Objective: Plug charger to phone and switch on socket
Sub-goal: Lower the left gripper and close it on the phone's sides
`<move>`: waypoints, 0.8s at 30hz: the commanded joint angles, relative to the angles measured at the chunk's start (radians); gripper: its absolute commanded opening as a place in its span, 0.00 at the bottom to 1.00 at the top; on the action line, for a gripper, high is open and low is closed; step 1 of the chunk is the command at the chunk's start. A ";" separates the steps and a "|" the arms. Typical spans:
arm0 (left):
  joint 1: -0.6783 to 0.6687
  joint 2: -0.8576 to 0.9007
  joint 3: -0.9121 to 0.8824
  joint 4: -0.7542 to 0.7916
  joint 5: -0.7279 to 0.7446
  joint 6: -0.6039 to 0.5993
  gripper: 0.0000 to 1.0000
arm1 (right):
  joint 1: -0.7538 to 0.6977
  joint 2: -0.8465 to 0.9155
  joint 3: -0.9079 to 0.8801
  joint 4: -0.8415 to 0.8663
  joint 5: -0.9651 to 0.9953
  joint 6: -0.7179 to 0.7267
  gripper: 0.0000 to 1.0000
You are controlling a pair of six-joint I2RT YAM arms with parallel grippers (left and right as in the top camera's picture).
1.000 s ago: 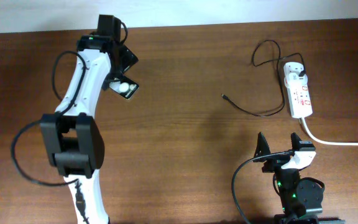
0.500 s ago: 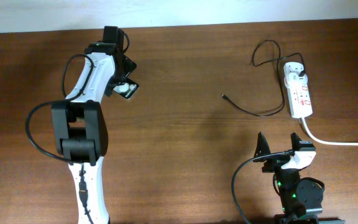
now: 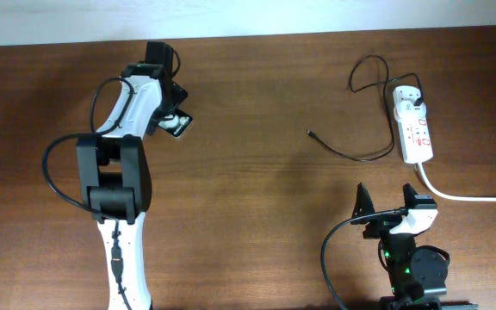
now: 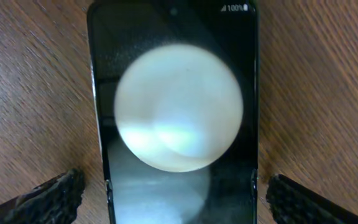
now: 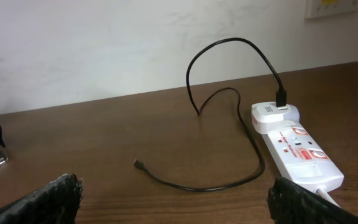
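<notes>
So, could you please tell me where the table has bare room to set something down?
The widest bare patch is mid-table, between the phone and the loose tip of the charger. More bare wood lies in front, between the left arm and the right arm. The far right is crowded: the charger loops beside the socket, whose thick white cord runs off right.

Brown wooden table (image 3: 248, 215), white wall (image 5: 104, 43).

Brown wooden table (image 3: 257, 207), phone (image 4: 176, 124), charger (image 5: 204, 190), socket (image 3: 416, 131) lying on it
</notes>
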 commanded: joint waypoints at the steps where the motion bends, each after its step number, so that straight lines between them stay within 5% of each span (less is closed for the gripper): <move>1: 0.013 0.034 0.016 0.000 -0.014 -0.011 0.92 | -0.006 -0.009 -0.005 -0.006 -0.005 -0.010 0.99; 9: 0.012 0.094 0.016 -0.013 0.032 0.002 0.89 | -0.006 -0.009 -0.005 -0.006 -0.005 -0.010 0.99; 15: 0.012 0.097 0.016 -0.051 0.095 0.001 0.74 | -0.006 -0.009 -0.005 -0.006 -0.005 -0.010 0.99; 24: 0.012 0.097 0.016 -0.324 0.153 0.055 0.77 | -0.006 -0.009 -0.005 -0.006 -0.005 -0.010 0.99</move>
